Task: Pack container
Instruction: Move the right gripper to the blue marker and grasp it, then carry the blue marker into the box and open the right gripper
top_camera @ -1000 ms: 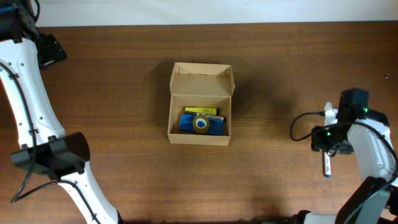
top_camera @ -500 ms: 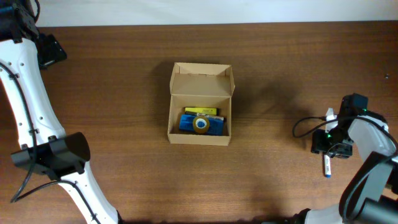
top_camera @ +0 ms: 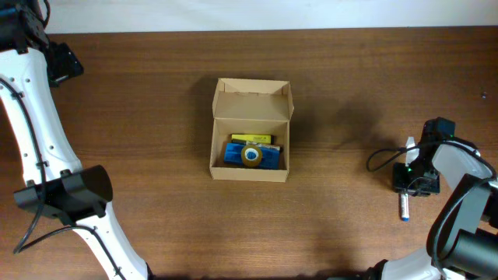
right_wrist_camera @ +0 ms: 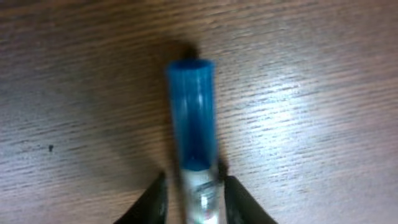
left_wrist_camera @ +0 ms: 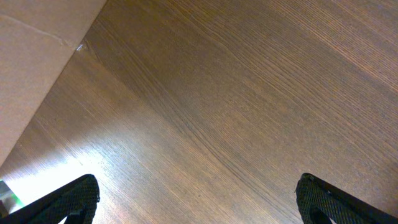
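Note:
The container (top_camera: 250, 93), a brown cardboard box with its flap lid open to the back, stands at the table's middle. Inside lie a blue case (top_camera: 233, 153), a yellow item (top_camera: 250, 139) and a tape roll (top_camera: 251, 155). My right gripper (top_camera: 412, 177) is down at the table on the far right, its fingers (right_wrist_camera: 193, 196) open and straddling a marker with a blue cap (right_wrist_camera: 191, 112), with narrow gaps on both sides. The marker's cap end (top_camera: 405, 208) sticks out below the gripper. My left gripper (left_wrist_camera: 199, 199) is open and empty over bare wood.
The left arm (top_camera: 35, 140) runs down the table's far left side. A pale flat surface (left_wrist_camera: 31, 56) fills the upper left corner of the left wrist view. The right arm's cable (top_camera: 377, 159) loops left of the right gripper.
My right gripper has moved down onto the marker, so its fingers now sit on either side of it. The box and left arm have not moved.

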